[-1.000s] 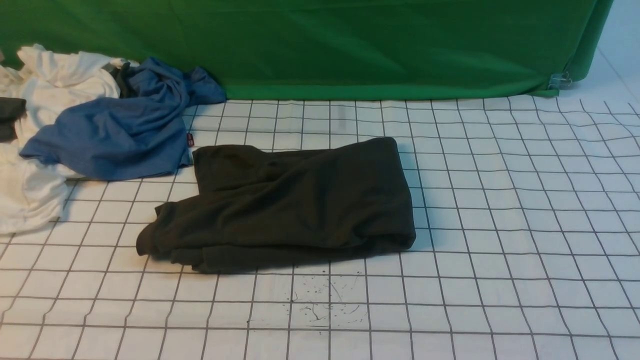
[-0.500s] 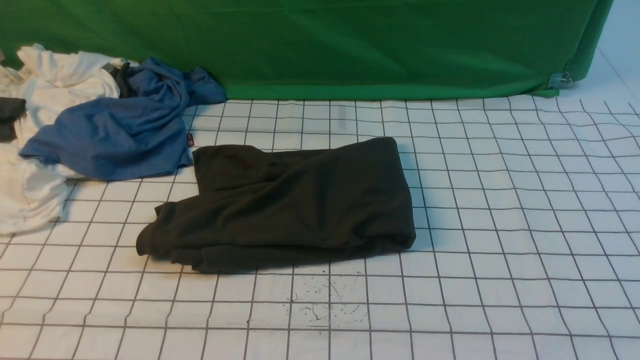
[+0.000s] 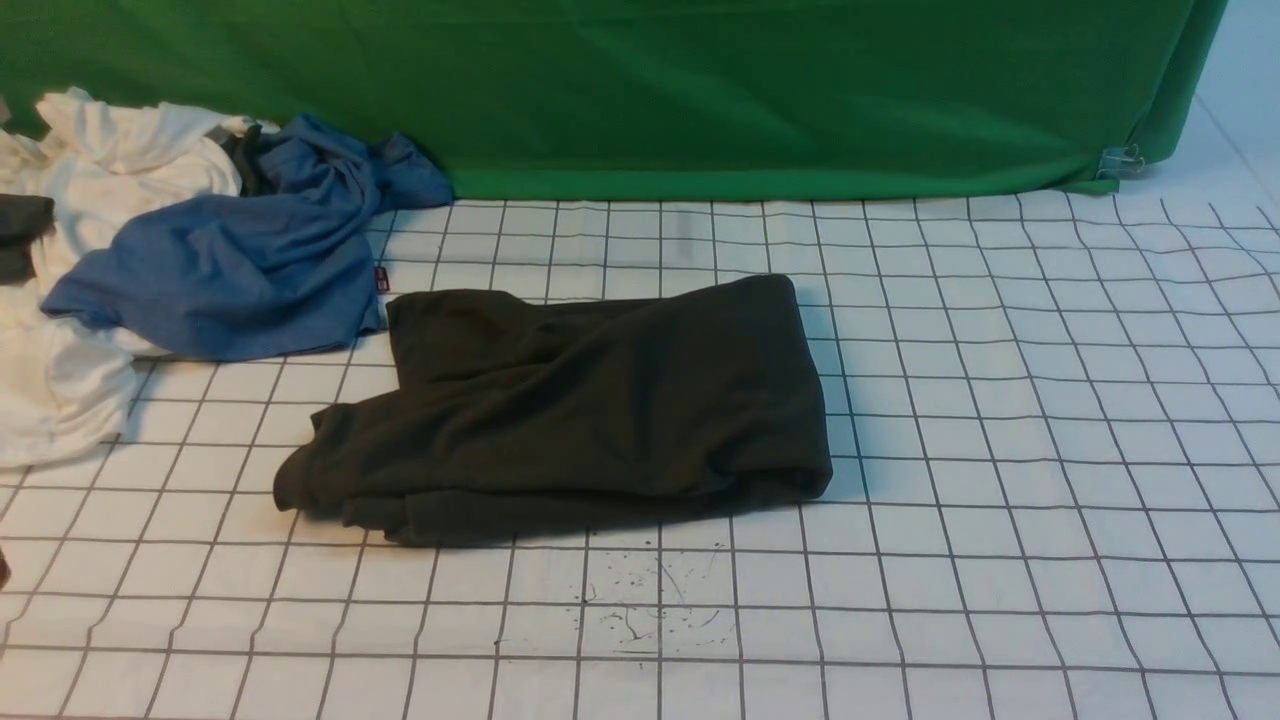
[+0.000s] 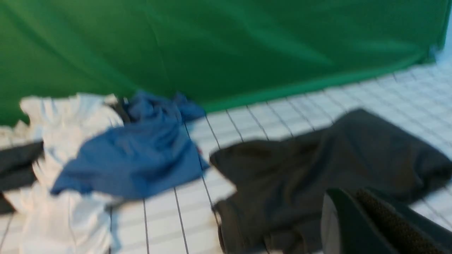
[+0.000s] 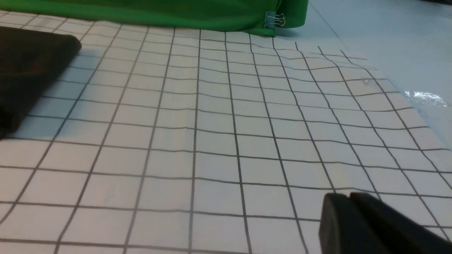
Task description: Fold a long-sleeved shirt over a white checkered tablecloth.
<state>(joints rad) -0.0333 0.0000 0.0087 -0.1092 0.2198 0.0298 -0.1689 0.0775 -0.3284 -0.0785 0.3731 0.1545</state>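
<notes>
Front view: the long-sleeved shirt lies on the white checkered tablecloth, a little left of the middle. It is a very dark charcoal knit, folded into a rough rectangle. Its right edge is a rounded fold, its left end is stepped and looser, and layered edges show along the near side. Soft creases run across the top. No label shows. Just in front of it a few ink specks mark the cloth. At the far left a blue shirt lies crumpled over a white garment, its lower corner just beside the dark shirt's far left corner. A green backdrop cloth hangs behind. Neither arm shows here, apart perhaps from a dark sliver at the left edge.

Left wrist view: the picture is blurred. The dark shirt lies beside the blue shirt and the white garment. The left gripper shows in the corner over the shirt's near part with its jaws pressed together and nothing between them.

Right wrist view: the right gripper hangs over bare checkered cloth, well apart from the shirt's folded corner. Its two dark fingers sit close together with only a thin line between them, and I cannot tell whether they are fully closed. They hold nothing.
</notes>
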